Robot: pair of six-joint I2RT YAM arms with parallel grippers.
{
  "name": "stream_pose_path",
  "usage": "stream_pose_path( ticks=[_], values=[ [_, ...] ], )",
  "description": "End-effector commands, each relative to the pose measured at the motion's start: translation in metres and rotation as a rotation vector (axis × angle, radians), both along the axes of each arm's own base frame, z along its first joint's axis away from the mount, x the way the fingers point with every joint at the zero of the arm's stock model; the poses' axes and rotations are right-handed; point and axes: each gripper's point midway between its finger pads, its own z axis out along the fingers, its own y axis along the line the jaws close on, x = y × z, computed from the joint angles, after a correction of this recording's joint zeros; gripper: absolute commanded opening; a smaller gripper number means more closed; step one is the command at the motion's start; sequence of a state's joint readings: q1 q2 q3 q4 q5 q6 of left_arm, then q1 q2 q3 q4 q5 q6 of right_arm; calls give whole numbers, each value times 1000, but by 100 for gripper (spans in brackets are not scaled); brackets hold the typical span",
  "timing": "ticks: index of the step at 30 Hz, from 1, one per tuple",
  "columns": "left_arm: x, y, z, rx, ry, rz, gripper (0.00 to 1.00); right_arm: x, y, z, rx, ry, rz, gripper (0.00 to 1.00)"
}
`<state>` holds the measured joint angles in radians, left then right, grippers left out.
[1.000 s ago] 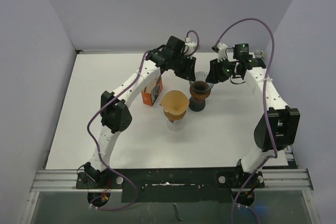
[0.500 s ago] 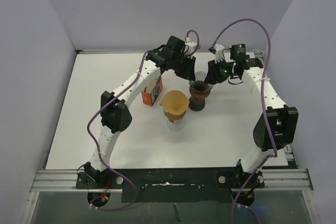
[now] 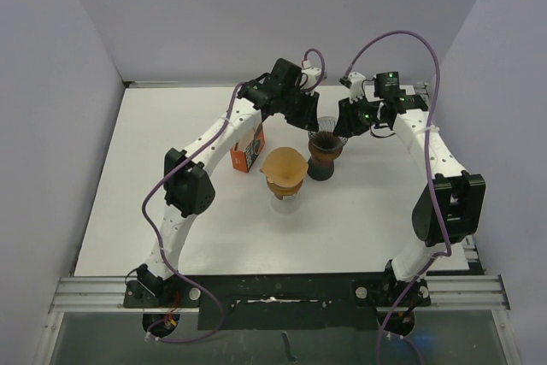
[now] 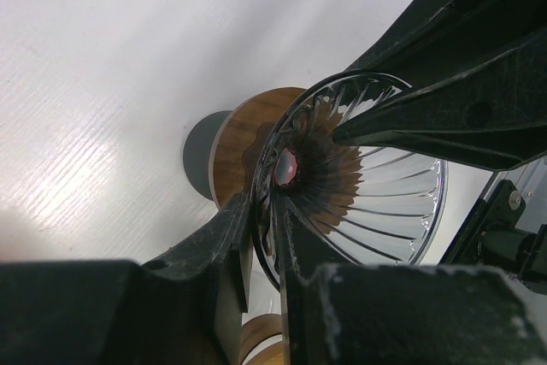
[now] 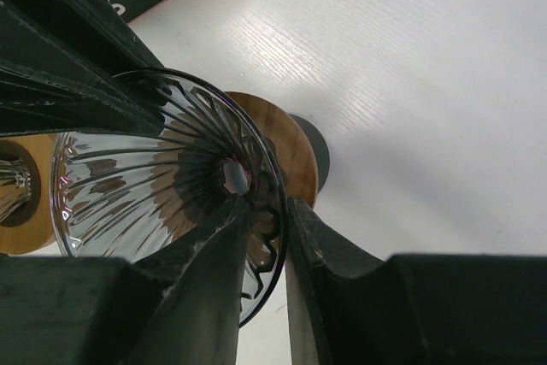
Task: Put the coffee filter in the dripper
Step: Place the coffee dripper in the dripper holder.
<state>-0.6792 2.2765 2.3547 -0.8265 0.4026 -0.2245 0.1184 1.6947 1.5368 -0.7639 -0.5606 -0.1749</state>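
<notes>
Both arms arched inward, left gripper (image 4: pixel 261 211) and right gripper (image 5: pixel 267 203) each clamping the glass dripper (image 4: pixel 376 203) by its rim. Their jaws hid part of it.

Clear ribbed dripper (image 4: pixel 385 203); seemingly tan filter (image 3: pixel 285 166).

Bright even light, table glare, near fingers (image 4: pixel 214 297) blurred

Stretched forward, the left arm (image 3: pixel 209 138) and right arm (image 3: pixel 436 156) angle inward.
The left gripper (image 4: pixel 261 211) and right gripper (image 5: pixel 265 203) face each other, jaws of each pinched onto opposite sides of the dripper (image 3: pixel 327 132) rim.
</notes>
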Motion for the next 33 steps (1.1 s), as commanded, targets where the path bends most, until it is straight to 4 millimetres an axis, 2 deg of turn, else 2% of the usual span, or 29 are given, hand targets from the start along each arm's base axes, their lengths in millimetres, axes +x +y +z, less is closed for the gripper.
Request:
stream_pose_path(
  ticks=[1,18,33],
  values=[
    [-3,-4,-23,32,23,-26,4,10,-6,-6,-38,-20,-15,23],
    [-1,-1,-44,48,76,-12,2,11,-5,-15,-41,-3,-12,22],
    [-3,0,-61,65,112,-16,2,10,-7,-32,-56,29,-8,22]
  ],
)
